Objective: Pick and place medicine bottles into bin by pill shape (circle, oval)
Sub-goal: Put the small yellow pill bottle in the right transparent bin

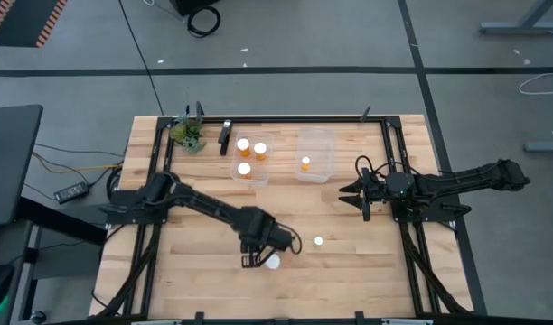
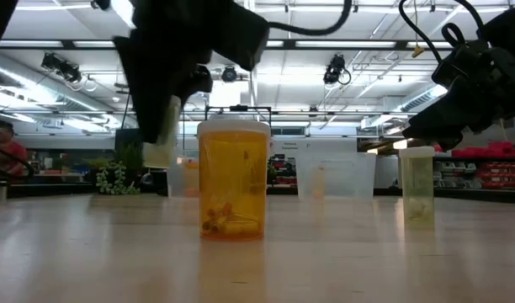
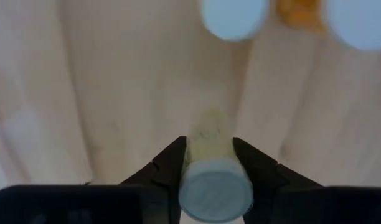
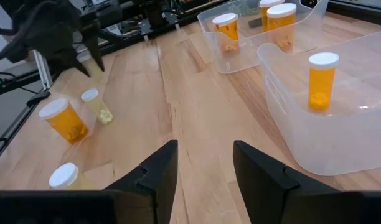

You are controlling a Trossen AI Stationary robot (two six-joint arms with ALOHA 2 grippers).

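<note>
My left gripper (image 1: 251, 259) hangs over the near middle of the table, shut on a small pale yellowish medicine bottle (image 3: 209, 134) with a white cap (image 3: 214, 190). Just right of it an orange bottle (image 1: 273, 262) stands on its base (image 2: 232, 231). Farther right stands a second pale bottle (image 1: 319, 241), also upright on the table (image 2: 416, 189). My right gripper (image 4: 206, 155) waits open at the table's right side (image 1: 351, 192), with nothing between its fingers. My left gripper pinches the pale bottle's body (image 3: 209, 155) between its two fingers, which sit on opposite sides just under the cap. The fingers come from above and point down. The bottle sits roughly upright, cap toward the wrist, its bottom (image 2: 161, 160) lifted clear of the table.
Two clear bins stand at the far middle. The left bin (image 1: 263, 173) holds three orange bottles, the right bin (image 1: 326, 144) holds one. A small plant (image 1: 188, 135) sits at the far left corner. Black rails (image 1: 392, 153) run along the table's edges.
</note>
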